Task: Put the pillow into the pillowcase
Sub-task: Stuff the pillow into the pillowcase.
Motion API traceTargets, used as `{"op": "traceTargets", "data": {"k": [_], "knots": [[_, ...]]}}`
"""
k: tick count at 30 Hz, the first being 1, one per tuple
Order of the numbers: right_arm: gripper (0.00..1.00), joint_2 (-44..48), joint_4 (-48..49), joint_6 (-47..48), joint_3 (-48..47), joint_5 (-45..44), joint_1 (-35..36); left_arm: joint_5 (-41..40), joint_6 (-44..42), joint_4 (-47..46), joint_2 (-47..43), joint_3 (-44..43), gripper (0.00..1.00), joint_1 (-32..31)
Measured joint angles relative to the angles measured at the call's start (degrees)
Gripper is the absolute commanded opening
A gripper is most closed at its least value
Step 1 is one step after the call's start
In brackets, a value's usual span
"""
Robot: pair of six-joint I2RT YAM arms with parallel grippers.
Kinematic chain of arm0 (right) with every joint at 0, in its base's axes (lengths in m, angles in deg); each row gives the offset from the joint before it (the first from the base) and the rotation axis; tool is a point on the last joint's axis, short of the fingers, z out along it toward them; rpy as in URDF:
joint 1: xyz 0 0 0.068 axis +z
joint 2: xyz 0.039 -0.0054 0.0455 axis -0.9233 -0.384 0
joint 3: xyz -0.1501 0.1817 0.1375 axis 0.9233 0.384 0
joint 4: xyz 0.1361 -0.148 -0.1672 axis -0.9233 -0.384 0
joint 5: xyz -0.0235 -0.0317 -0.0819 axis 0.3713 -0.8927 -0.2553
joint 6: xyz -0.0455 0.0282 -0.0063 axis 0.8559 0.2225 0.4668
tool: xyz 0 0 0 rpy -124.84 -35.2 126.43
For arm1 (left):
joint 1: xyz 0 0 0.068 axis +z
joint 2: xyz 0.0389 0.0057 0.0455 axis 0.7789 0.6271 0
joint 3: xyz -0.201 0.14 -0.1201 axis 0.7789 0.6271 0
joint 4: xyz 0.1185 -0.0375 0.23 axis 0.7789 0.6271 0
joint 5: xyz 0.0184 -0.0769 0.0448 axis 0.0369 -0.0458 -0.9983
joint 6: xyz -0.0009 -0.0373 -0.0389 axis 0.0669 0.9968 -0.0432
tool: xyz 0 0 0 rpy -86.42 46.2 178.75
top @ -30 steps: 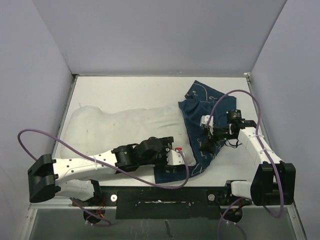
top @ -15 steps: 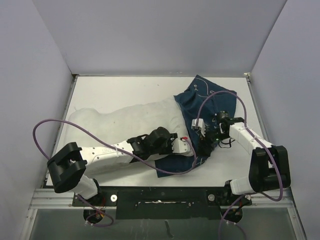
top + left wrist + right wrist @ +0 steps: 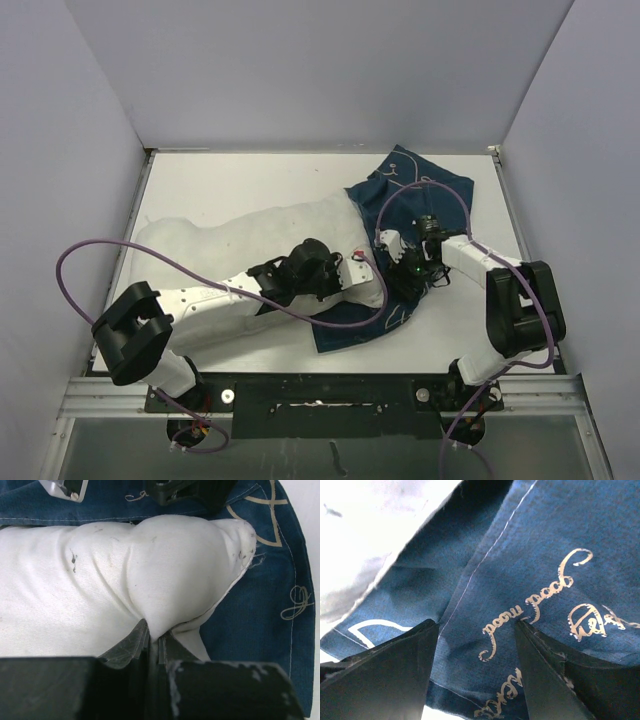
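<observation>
Beneath left arm [image 3: 215, 298], pillow [image 3: 200, 250] partly hidden.

White table [image 3: 230, 190], matte top; plain grey back wall [image 3: 320, 70] w/ side walls L [image 3: 60, 200] & R [image 3: 580, 170] boxing it in; aluminium rail [image 3: 110, 392] along near edge; black plate [image 3: 320, 398] at its centre.

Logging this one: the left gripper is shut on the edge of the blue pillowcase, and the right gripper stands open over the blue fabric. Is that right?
Not quite. The left gripper is shut on a fold of the white pillow, not on the pillowcase; the left wrist view shows this. The right gripper does stand open over the blue fabric.
</observation>
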Motion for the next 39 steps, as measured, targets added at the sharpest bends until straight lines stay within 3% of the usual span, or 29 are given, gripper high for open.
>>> {"op": "traceTargets", "data": {"k": [6,10,13,15,21,23,27,30,32,36,39], "knots": [[0.43,-0.5,1.6,-2.8,-0.3,-1.9,1.7,1.5,2.0,-0.4,0.0,0.0,0.0,0.4],[0.12,-0.6,1.9,-3.9,-0.9,-1.7,1.8,1.9,2.9,-0.9,0.0,0.0,0.0,0.4],[0.0,-0.6,1.9,-4.6,-1.4,-1.4,1.7,2.1,3.5,-1.1,-0.1,0.0,0.0,0.4],[0.0,-0.5,1.7,-5.0,-1.9,-0.2,1.4,2.1,3.7,-1.2,-0.1,0.0,0.0,0.5],[0.47,2.9,1.8,-5.9,-2.3,4.5,0.2,2.3,3.9,-1.3,-0.6,0.4,0.0,0.7],[0.54,3.7,2.7,-6.5,-2.3,4.7,0.2,2.4,4.0,-1.4,-1.1,0.6,0.0,0.7],[0.56,2.8,5.4,-8.2,-2.3,3.8,0.9,2.5,4.2,-1.5,-2.8,1.6,0.0,0.7],[0.53,1.0,7.3,-9.7,-2.3,2.0,1.9,2.7,4.7,-1.6,-4.4,2.6,0.0,0.8],[0.41,-0.1,8.2,-10.1,-2.3,0.4,2.8,2.9,5.0,-1.9,-5.0,2.9,0.0,0.8],[0.06,-1.4,8.7,-10.8,-2.3,-1.6,3.7,3.4,5.4,-2.6,-5.2,3.1,0.0,1.0],[0.0,-0.8,8.5,-11.1,-2.3,-1.3,3.7,3.7,5.4,-2.8,-5.2,3.1,0.0,1.1]]}}
